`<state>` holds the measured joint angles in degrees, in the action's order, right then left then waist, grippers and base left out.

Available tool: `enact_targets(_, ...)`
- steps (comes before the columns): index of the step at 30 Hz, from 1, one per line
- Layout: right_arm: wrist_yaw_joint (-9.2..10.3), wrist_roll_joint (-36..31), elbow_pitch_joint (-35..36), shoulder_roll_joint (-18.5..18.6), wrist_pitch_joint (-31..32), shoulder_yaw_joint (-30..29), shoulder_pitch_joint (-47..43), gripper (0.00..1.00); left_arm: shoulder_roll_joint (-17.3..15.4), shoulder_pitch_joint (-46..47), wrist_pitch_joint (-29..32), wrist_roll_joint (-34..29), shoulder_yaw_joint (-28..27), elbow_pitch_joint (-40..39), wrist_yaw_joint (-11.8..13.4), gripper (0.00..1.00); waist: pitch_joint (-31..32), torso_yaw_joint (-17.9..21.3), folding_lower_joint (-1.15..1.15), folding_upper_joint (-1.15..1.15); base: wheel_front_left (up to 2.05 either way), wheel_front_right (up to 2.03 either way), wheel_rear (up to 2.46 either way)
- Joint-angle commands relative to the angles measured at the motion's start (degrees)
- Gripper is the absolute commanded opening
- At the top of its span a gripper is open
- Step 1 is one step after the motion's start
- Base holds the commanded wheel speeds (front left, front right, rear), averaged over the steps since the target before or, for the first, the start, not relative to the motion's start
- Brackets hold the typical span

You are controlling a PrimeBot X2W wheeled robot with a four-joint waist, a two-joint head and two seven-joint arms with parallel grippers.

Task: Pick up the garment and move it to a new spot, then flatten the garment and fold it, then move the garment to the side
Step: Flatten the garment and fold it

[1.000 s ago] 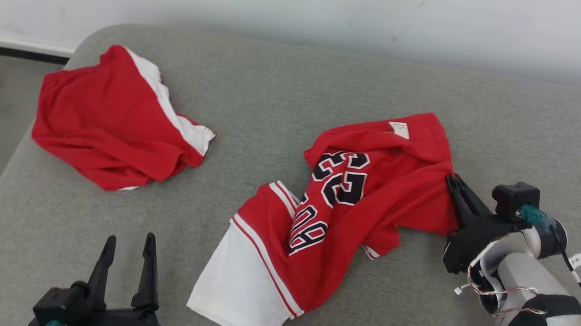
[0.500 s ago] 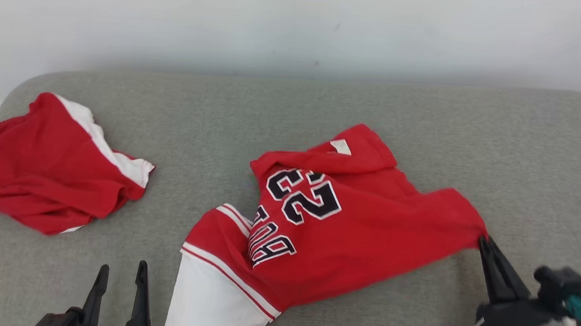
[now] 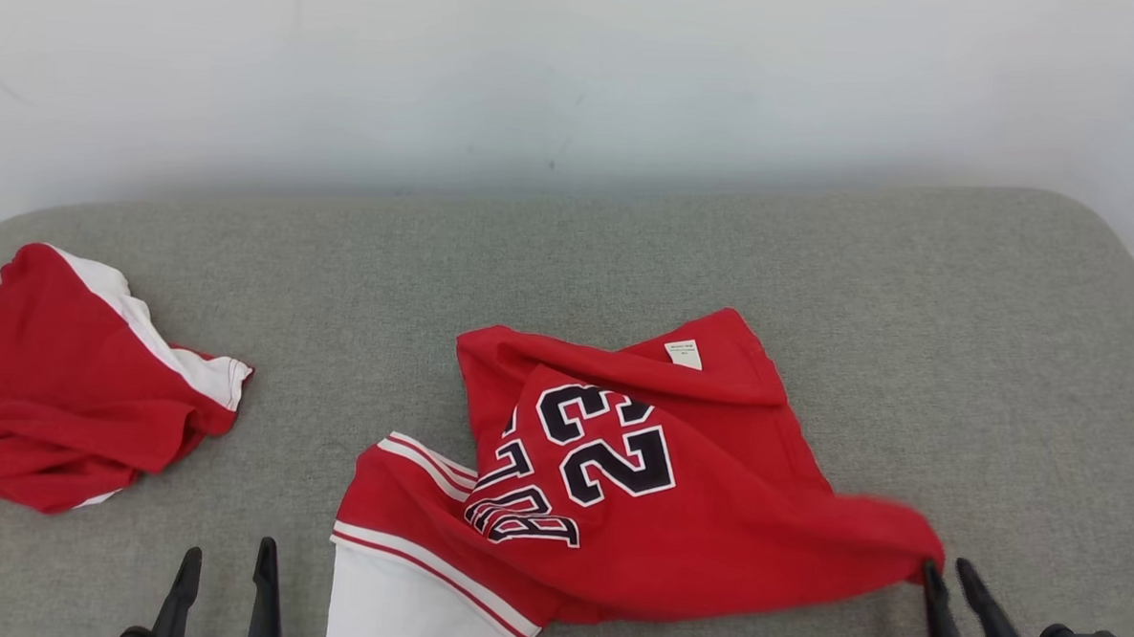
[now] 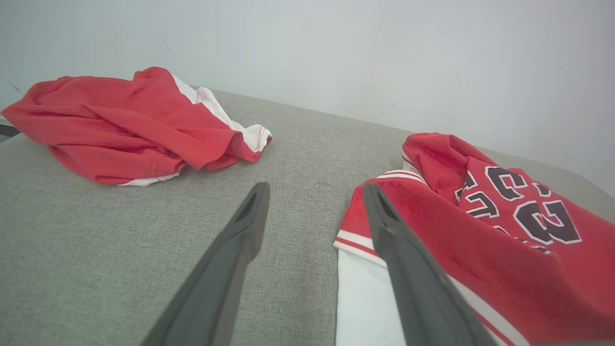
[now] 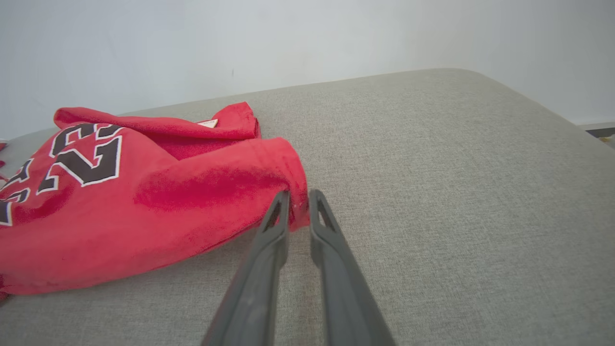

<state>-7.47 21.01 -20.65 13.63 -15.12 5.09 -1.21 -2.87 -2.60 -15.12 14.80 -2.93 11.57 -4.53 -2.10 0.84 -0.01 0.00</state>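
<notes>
Your right gripper [image 3: 945, 570] sits at the lower right of the head view, its two dark fingers only narrowly apart. In the right wrist view the red corner of the garment [image 3: 711, 535] lies right at the fingertips [image 5: 282, 204], with a bit of fabric showing in the slim gap between them. You cannot tell from these views whether the fingers pinch that corner or merely touch it.

Your left gripper [image 3: 223, 581] is at the lower left with its fingers spread wide and nothing between them. In the left wrist view it hangs just above the grey cushion [image 3: 627, 254], with its right-hand finger passing in front of the garment's striped edge.

The garment is a red jersey with dark, white-edged numbers and letters on it. It lies crumpled on the cushion, roughly in the middle of the head view and reaching to the right gripper. Its far edge is folded over, with a small white label [image 3: 683, 353] facing up. A white panel with red and white stripes [image 3: 392, 608] runs off the bottom of the head view, just right of the left gripper.

A second red and white cloth [image 3: 56, 411] lies bunched at the cushion's left end, well apart from the jersey. A pale wall [image 3: 540, 68] rises behind the cushion.
</notes>
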Motion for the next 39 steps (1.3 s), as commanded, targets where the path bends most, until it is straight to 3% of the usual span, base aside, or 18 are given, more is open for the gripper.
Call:
enact_targets(1,-0.05,-1.29,1.06,-0.41,-0.03,-0.6,-0.07,1.0,-0.03,-0.4,-0.05,0.42,-0.5,-0.37,0.26,1.0,0.6,0.52,0.01,0.0,0.0,0.0,0.0)
enact_targets(21,-0.05,-9.36,13.31,-5.61,-0.03,-2.09,-1.92,1.0,-0.03,-0.95,-0.05,-4.07,-3.71,-5.91,0.1,1.0,2.39,-0.15,0.01,0.0,0.0,0.0,0.0)
enact_targets(39,-0.05,-10.29,13.2,-5.89,-0.04,-1.72,-3.69,1.0,-0.13,-3.76,-0.05,-7.19,-4.07,-7.28,-1.39,1.0,2.87,-1.21,0.01,0.0,0.0,0.0,0.0)
